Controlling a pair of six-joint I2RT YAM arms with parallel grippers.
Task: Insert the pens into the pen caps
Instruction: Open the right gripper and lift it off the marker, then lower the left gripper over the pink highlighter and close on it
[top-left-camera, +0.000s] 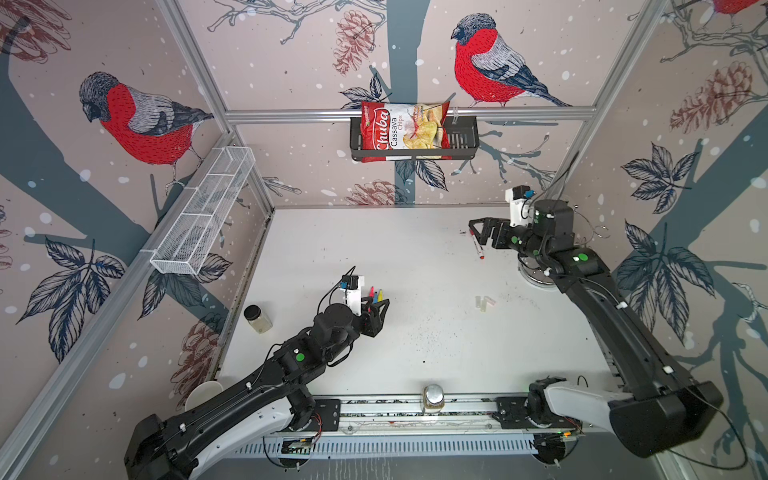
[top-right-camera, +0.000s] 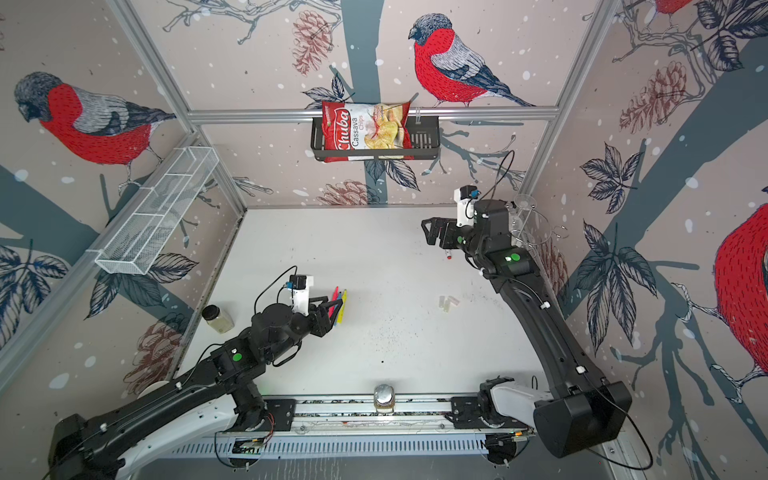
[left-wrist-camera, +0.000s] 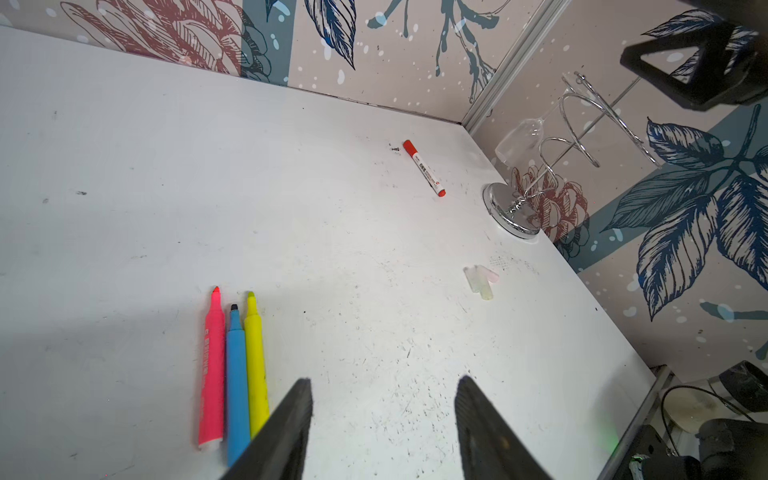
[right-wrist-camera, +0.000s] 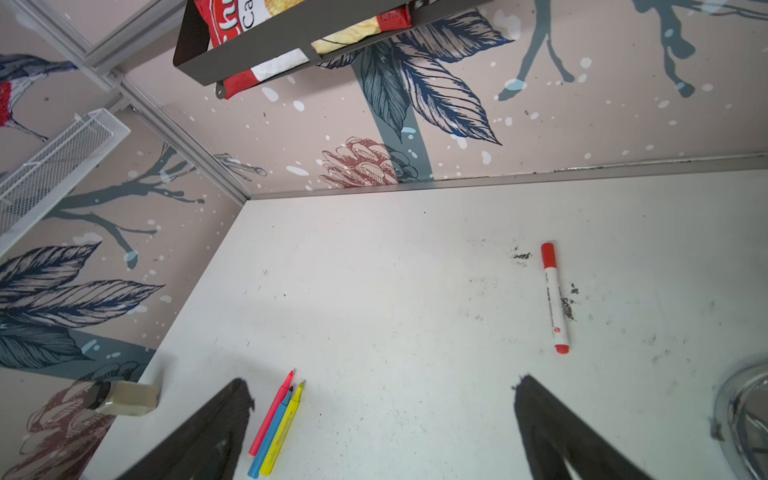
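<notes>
**A:** Pens: how many did you count?

**B:** Four. Three were uncapped: a pink marker, a blue marker and a yellow marker. They lay side by side and touching on the left half of the table, with their tips toward its far edge.

**A:** And the fourth?

**B:** One white marker lay alone near the far right corner, with a red cap seated on one end.

**A:** Loose caps?

**B:** Three translucent caps were bunched together toward the right edge, well apart from the three coloured markers.

**A:** What about the grippers?

**B:** There were two, and both were empty. The left gripper had its jaws partly spread and hung just beside the yellow marker. The right gripper had its jaws spread wide and hung above the table near the white marker.

**A:** Anything else on the table?

**B:** Two jars. A dark-lidded jar sat at the left edge, and a silver-lidded jar sat at the near edge.
</notes>
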